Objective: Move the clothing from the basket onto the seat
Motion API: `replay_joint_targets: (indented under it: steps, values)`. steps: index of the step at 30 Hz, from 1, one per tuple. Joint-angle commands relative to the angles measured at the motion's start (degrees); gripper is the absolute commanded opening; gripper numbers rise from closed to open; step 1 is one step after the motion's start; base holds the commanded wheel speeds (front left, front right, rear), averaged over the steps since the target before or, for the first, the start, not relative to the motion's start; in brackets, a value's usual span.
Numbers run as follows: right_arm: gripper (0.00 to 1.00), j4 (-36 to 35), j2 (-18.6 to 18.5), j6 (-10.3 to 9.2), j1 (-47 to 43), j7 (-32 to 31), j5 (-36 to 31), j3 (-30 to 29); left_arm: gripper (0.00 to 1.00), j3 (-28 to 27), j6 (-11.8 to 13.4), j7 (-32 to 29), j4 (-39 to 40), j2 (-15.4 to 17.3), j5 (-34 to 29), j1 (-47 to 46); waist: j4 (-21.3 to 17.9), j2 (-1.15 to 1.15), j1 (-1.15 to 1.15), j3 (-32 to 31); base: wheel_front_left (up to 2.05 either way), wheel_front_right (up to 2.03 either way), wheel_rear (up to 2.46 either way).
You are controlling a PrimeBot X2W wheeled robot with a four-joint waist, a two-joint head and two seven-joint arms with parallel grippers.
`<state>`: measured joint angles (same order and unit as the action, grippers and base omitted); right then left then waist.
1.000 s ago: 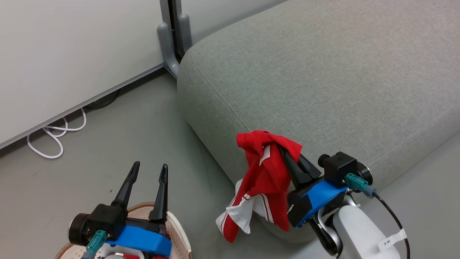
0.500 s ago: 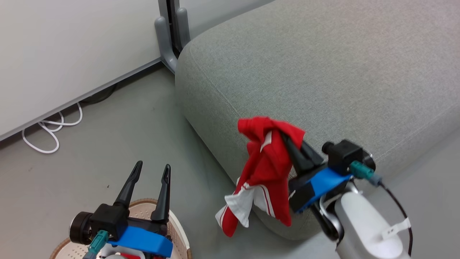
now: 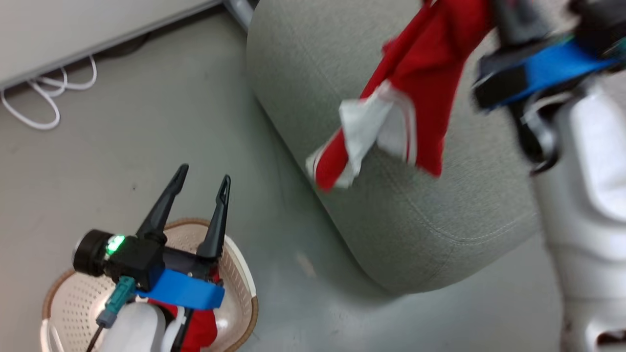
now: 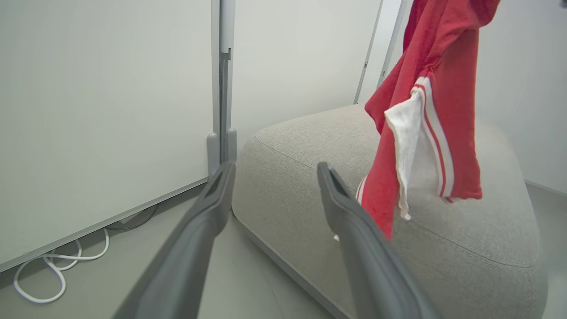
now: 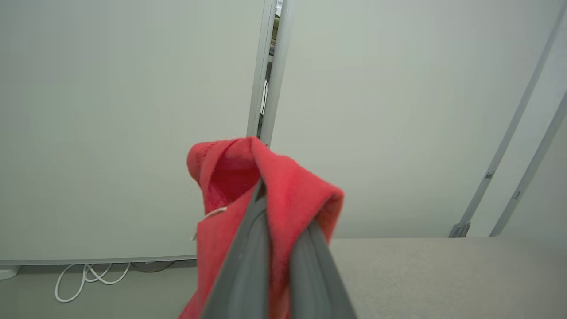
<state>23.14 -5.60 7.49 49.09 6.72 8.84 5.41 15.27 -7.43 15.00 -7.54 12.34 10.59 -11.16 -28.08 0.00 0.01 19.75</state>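
One red garment (image 3: 430,83) with white trim hangs in the air over the light grey sofa (image 3: 415,220), its lower end near the sofa's front edge. My right gripper (image 3: 511,17), blurred at the top right, is shut on its upper part. In the right wrist view the gripper (image 5: 283,208) pinches the red cloth (image 5: 226,177), which folds over both fingertips. A second red garment (image 3: 200,330) lies in the cream-white basket (image 3: 239,274) at the bottom left. My left gripper (image 3: 203,175) is open above the basket rim, holding nothing; the left wrist view shows its spread fingers (image 4: 275,168), the hanging garment (image 4: 425,110) and the sofa (image 4: 305,150).
A white cable (image 3: 34,107) loops on the grey floor along the pale partition wall. A grey post foot (image 4: 220,146) stands at the sofa's far corner. Bare floor lies between the basket and the sofa.
The head camera has tilted down, showing more of the basket. My right gripper has risen with the red garment, which now hangs over the sofa instead of beside its front edge.
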Motion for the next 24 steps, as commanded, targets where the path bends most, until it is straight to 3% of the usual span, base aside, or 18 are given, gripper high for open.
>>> replay_joint_targets:
  steps: [1, 8, 13, 24]
  values:
    - [0.00, -0.73, -1.37, 0.01, 2.77, -0.48, -0.53, -1.59, 1.00, 0.17, -0.03, 0.28, 0.80, 0.73, -0.32, -1.83, 2.82, 0.00, -0.01, 5.11, 0.00, 0.00, 0.00]
    - [0.00, -2.15, -7.04, 0.01, 14.18, -3.11, -2.06, -13.15, 1.00, 0.94, -0.03, 0.28, 4.41, 4.08, -1.19, -6.33, 5.93, 0.00, -0.01, 14.16, 0.00, 0.00, 0.00]
    - [0.00, 0.73, -9.52, 0.01, 18.55, -2.56, -3.61, -20.24, 1.00, 1.24, -0.03, 0.26, 6.92, 5.99, -1.79, -8.62, 7.14, 0.00, -0.01, 19.38, 0.00, 0.00, 0.00]
    - [0.00, 15.92, -7.82, 0.01, 16.54, 3.21, -9.86, -25.83, 1.00, 2.04, 0.45, -0.58, 9.86, 7.22, -2.75, -12.47, 9.20, 0.00, -0.01, 24.81, 0.00, 0.00, 0.00]
